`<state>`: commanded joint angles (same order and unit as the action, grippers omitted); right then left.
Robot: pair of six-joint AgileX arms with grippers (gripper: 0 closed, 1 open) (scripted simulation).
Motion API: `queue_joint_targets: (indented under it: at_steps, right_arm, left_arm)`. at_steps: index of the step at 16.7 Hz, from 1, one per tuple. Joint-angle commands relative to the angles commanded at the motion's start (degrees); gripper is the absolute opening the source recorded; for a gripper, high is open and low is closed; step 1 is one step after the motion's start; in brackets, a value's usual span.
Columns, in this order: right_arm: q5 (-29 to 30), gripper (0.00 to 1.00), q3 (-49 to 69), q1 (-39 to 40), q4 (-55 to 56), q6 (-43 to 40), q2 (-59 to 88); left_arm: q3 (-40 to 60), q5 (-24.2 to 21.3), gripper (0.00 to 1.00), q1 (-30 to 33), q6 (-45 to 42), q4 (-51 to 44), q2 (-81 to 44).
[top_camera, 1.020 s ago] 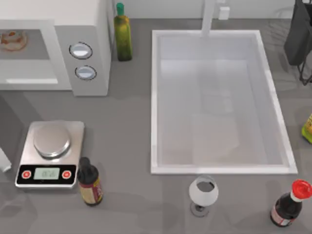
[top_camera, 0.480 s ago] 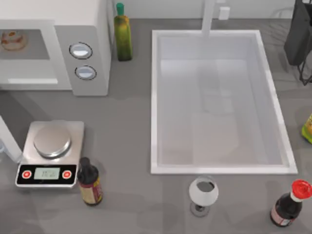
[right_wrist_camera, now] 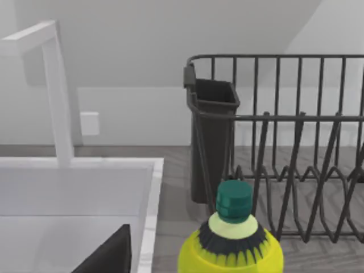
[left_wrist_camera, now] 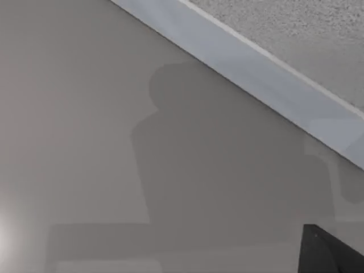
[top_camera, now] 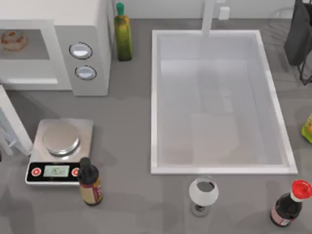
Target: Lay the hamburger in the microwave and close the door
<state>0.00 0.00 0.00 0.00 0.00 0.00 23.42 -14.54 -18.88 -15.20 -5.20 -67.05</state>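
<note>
The hamburger [top_camera: 12,40] sits inside the microwave [top_camera: 83,29]; the door [top_camera: 12,124] has swung further shut, nudging the kitchen scale [top_camera: 61,151], probably pushed by the left pincer, whose grip cannot be told.

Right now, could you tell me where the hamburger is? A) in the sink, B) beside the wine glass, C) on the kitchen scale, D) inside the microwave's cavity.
D: in the top view the hamburger sits inside the open cavity of the microwave, while the door is swung out, not yet shut, beside the kitchen scale.
</note>
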Motion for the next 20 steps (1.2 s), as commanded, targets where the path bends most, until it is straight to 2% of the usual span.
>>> queue_joint_targets:
  at_steps: [3,6,14,20]
  right_arm:
    - [0.0,1.0,0.0,0.0,0.0,0.0,0.0]
    - [0.0,1.0,0.0,0.0,0.0,0.0,0.0]
    - [0.0,1.0,0.0,0.0,0.0,0.0,0.0]
    - [0.0,1.0,0.0,0.0,0.0,0.0,0.0]
  left_arm:
    - [-2.1,6.5,0.0,10.5,7.3,0.4,3.6]
    - [-3.7,11.0,0.0,16.0,12.4,0.6,6.5]
    - [-2.6,12.1,0.0,17.2,13.1,2.0,4.8]
    - [6.8,13.7,0.0,18.4,13.4,9.4,-10.4]
